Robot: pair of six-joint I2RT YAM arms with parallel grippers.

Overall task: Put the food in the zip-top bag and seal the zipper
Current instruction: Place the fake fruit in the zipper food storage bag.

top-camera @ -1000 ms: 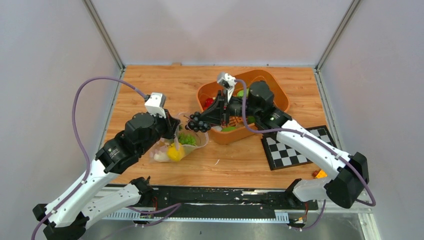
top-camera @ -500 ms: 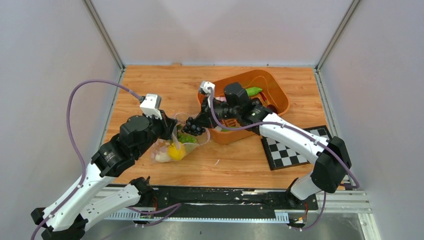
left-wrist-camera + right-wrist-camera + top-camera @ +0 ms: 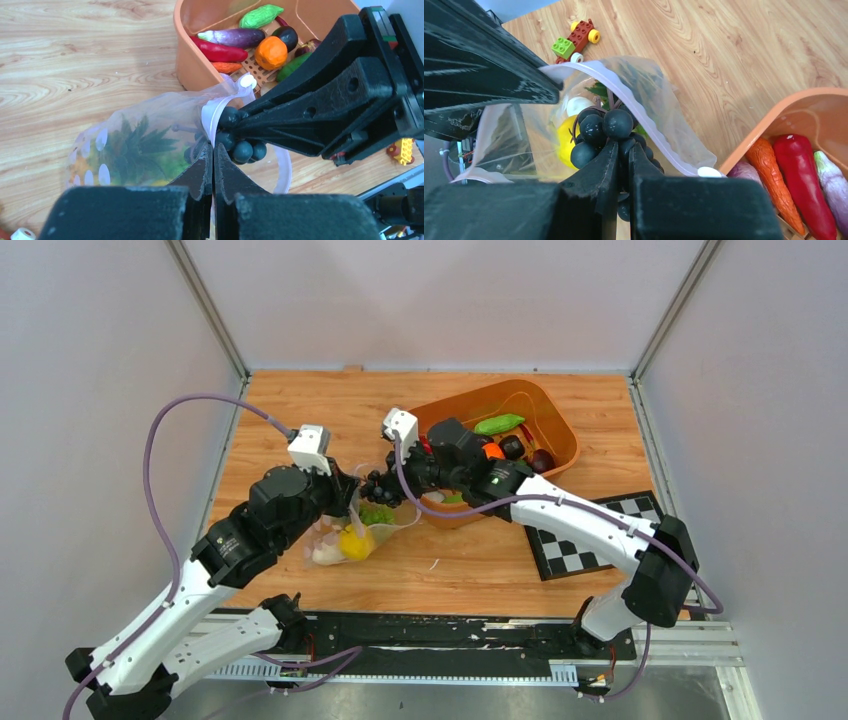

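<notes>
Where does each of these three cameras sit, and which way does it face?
Top external: above and behind the arms, looking down at the table; both arms, left gripper and right gripper show.
Left wrist: on that wrist, looking past its shut fingers pinching the zip-top bag towards the orange tub.
Right wrist: on that wrist, looking past its fingers clamping the grapes at the bag's mouth.
Both wrist views share grapes, bag, tub.
</notes>
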